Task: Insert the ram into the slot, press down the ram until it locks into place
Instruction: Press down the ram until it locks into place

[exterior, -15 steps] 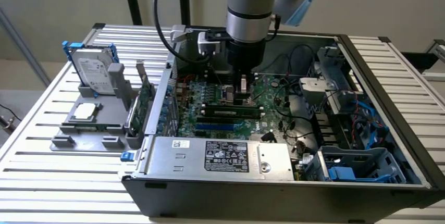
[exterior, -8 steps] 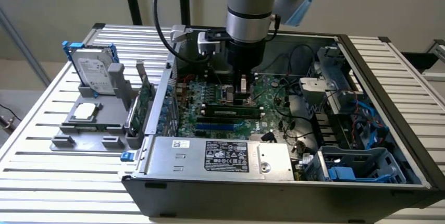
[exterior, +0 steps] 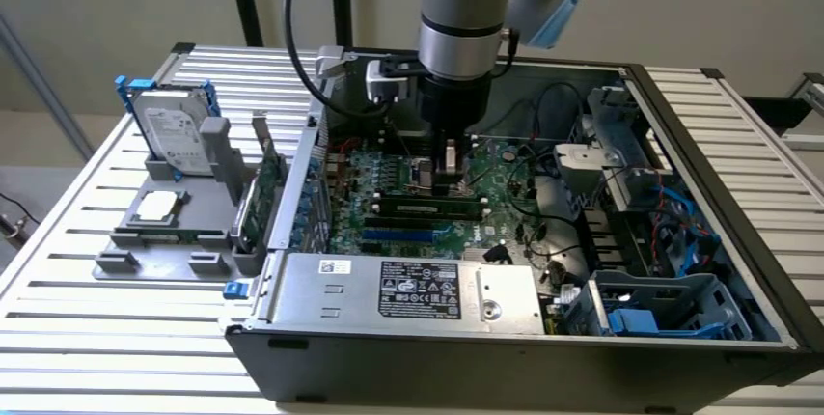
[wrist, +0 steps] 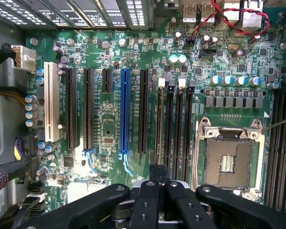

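Inside the open computer case [exterior: 670, 241] on the slatted desk [exterior: 77, 270], the hand [exterior: 453, 176] reaches down onto the motherboard [exterior: 386, 227]. Its fingers [wrist: 148, 200] look pressed close together, with nothing between them. One ram [exterior: 431, 208] lies seated in a black slot [wrist: 160, 124] just near the hand, beside the bare processor socket [wrist: 229, 162]. Toward the exterior view's left, a hard drive [exterior: 174, 140] stands in a grey holder.

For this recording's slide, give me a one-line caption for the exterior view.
Arm's gripper reaches down into the open computer case, above the ram lying along the motherboard's slots.
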You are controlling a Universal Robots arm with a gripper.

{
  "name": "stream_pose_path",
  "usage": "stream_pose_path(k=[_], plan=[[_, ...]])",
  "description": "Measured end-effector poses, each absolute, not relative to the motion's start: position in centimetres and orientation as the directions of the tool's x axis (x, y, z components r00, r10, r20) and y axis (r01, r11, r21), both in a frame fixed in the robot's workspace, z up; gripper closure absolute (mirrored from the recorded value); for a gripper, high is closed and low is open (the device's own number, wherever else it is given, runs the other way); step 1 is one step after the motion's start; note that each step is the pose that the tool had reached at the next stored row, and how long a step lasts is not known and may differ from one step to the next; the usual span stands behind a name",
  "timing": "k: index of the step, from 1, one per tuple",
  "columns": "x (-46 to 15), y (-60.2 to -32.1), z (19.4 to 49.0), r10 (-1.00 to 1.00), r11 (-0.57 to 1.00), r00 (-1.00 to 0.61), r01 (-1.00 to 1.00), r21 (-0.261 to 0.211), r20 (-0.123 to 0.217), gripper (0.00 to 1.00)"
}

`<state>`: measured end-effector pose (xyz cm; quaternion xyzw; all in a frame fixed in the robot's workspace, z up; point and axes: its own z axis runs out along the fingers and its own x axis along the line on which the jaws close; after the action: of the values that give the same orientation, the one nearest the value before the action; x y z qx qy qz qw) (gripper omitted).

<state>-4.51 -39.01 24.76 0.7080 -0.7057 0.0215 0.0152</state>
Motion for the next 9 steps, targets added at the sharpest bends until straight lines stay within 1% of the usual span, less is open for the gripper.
stream_pose_path(k=[9], plan=[[-4.53, -38.61, 23.93, -0.999, -0.004, 0.004, -1.000, -0.003, 0.052, 0.89]])
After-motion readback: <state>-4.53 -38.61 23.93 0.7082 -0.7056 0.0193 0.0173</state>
